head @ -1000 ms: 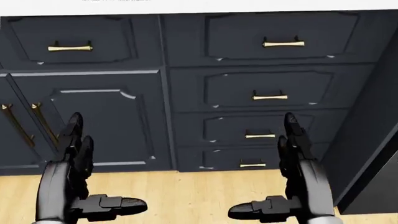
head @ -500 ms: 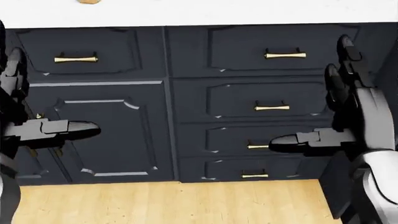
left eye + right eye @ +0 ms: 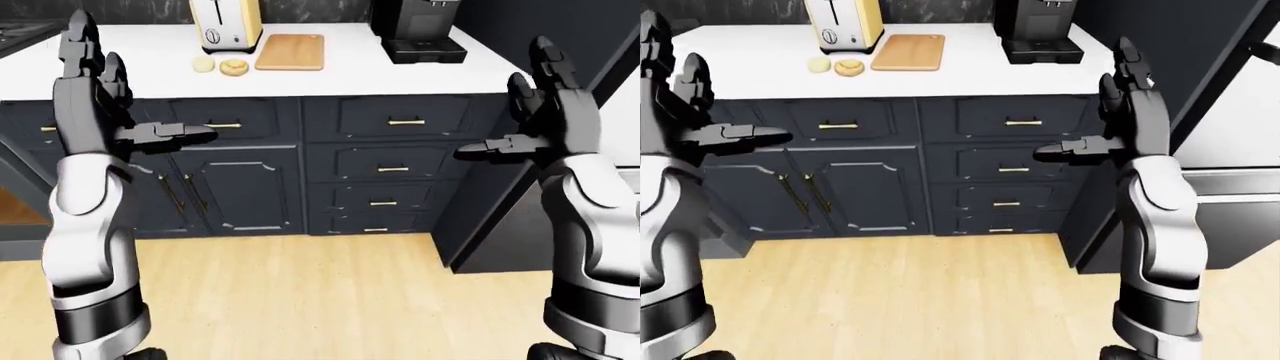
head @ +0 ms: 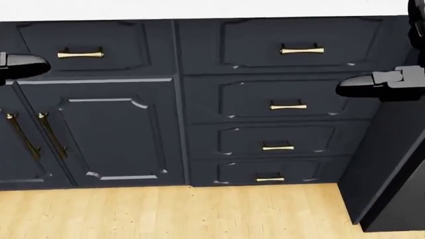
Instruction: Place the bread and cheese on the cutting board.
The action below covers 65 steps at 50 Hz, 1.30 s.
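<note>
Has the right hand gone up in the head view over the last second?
Yes. The right hand has risen from beside the third drawer handle to the second drawer handle, shifting toward the view's right edge.

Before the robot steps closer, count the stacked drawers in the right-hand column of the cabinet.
4. In the head view they stack down the right column: top drawer, second drawer, third drawer, bottom drawer just above the floor. None seems hidden.

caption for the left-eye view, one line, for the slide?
G1 faces a dark cabinet run, left hand and right hand raised open; cutting board and two food items wait on the counter.
</note>
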Tool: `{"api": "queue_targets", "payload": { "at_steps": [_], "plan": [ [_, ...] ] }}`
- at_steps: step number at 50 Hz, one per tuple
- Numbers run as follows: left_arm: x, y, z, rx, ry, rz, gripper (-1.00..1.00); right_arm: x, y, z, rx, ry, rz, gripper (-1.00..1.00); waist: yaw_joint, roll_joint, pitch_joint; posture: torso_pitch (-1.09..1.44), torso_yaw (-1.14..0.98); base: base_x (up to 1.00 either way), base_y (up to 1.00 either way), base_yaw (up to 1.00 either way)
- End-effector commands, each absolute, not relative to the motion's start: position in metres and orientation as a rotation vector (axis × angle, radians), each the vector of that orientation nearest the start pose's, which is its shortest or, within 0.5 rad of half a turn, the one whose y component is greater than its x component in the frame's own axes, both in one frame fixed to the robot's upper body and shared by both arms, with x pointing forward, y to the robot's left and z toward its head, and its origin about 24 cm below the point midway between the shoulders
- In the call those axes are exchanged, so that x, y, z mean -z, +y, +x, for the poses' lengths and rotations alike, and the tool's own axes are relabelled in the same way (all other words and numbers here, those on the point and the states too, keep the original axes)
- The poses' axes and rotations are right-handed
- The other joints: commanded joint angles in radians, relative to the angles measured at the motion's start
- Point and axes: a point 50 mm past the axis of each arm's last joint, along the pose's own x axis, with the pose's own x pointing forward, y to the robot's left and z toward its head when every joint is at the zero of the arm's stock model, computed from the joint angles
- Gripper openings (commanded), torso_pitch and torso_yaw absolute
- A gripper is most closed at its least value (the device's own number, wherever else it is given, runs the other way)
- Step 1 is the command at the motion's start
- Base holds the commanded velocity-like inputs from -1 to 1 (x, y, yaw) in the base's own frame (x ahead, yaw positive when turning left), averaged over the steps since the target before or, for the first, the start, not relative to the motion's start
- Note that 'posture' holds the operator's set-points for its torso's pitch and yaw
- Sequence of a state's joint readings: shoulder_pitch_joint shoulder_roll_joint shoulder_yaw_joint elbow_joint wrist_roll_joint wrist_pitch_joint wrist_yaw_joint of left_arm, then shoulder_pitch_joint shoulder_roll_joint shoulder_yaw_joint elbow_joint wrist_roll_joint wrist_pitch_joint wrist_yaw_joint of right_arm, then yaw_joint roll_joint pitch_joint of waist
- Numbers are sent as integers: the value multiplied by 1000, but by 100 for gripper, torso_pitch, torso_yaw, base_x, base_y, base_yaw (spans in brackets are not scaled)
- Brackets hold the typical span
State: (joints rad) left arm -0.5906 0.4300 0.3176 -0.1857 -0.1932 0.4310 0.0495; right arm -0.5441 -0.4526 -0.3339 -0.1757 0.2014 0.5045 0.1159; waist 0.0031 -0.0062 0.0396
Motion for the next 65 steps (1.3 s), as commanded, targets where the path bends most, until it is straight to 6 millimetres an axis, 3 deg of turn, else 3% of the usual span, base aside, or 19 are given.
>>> {"api": "queue_targets", "payload": {
  "at_steps": [1,9,14,15,18,27,29,32,33,36,39,42,44,53,56,58,59,61,65],
  "plan": [
    [-275,247,298,-236,-553,130,100,-257,-250,301,97,-405,-179,100,1,-1,-24,0,0,0,0,0],
    [-288,249,296,-245,-655,122,100,-294,-248,301,98,-521,-256,100,1,1,-24,0,0,0,0,0],
    [-290,251,295,-254,-670,125,100,-289,-245,302,84,-549,-284,100,0,0,-23,0,0,0,0,0],
    [-291,251,296,-255,-670,124,100,-298,-244,302,82,-552,-287,100,-2,4,-46,0,0,6,0,0],
    [-293,253,294,-266,-673,127,100,-299,-245,301,80,-553,-292,100,-1,7,-21,0,0,10,0,0],
    [-298,258,291,-286,-693,141,100,-292,-246,301,81,-565,-303,100,-4,1,-10,0,0,13,4,0],
    [-299,259,291,-289,-695,135,100,-292,-246,301,81,-568,-303,100,-6,17,-13,0,0,16,8,0],
    [-300,260,291,-290,-698,139,100,-293,-247,301,83,-568,-305,100,-11,87,-17,0,0,15,8,0],
    [-300,260,291,-291,-697,139,100,-292,-246,301,82,-566,-305,100,-8,66,-11,0,0,16,9,0],
    [-301,260,291,-291,-695,137,100,-292,-245,301,78,-566,-306,100,-6,68,-11,0,0,16,9,0],
    [-301,261,291,-293,-696,136,100,-293,-245,300,78,-567,-306,100,-4,38,-12,0,0,15,13,0],
    [-301,261,290,-293,-697,135,100,-293,-245,300,77,-569,-306,100,3,-1,-5,0,0,16,17,0],
    [-302,261,290,-294,-698,134,100,-294,-245,300,77,-569,-307,100,8,-50,-14,0,0,16,17,0],
    [-306,262,289,-300,-703,131,100,-297,-244,299,75,-569,-300,100,-4,-13,-14,0,0,12,20,0],
    [-306,262,289,-302,-703,132,100,-297,-245,299,76,-568,-300,100,-10,37,-15,0,0,4,22,0],
    [-306,262,288,-303,-703,132,100,-297,-245,298,74,-569,-298,100,-13,102,-35,0,0,4,25,0],
    [-306,263,288,-305,-703,132,100,-298,-246,299,76,-569,-298,100,-12,75,-36,0,0,5,27,0],
    [-306,263,289,-306,-702,132,100,-298,-246,299,77,-569,-297,100,-6,74,-20,0,0,2,27,0],
    [-306,264,288,-309,-704,132,100,-299,-245,298,76,-570,-295,100,-6,24,-24,0,0,0,30,0]
  ]
}}
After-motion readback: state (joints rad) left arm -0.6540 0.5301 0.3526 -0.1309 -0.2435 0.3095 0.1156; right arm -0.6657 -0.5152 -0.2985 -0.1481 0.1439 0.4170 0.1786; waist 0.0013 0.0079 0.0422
